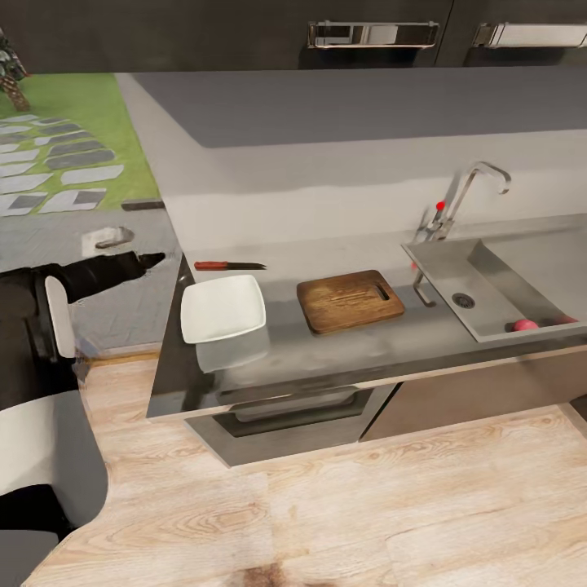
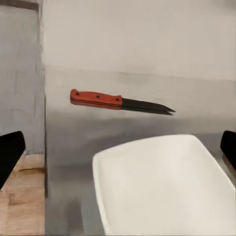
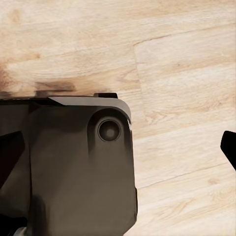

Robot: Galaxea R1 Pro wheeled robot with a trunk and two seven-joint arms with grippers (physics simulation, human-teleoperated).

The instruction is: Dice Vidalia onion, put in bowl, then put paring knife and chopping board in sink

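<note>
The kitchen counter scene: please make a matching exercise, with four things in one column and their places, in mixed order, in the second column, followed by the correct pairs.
Things:
1. Vidalia onion
2. paring knife
3. bowl
4. chopping board

Places:
A. on the countertop between the bowl and the sink
B. inside the sink
C. on the countertop behind the bowl, towards the wall
D. near the countertop's left end, in front of the knife

Pairs: 1-B, 2-C, 3-D, 4-A
</note>
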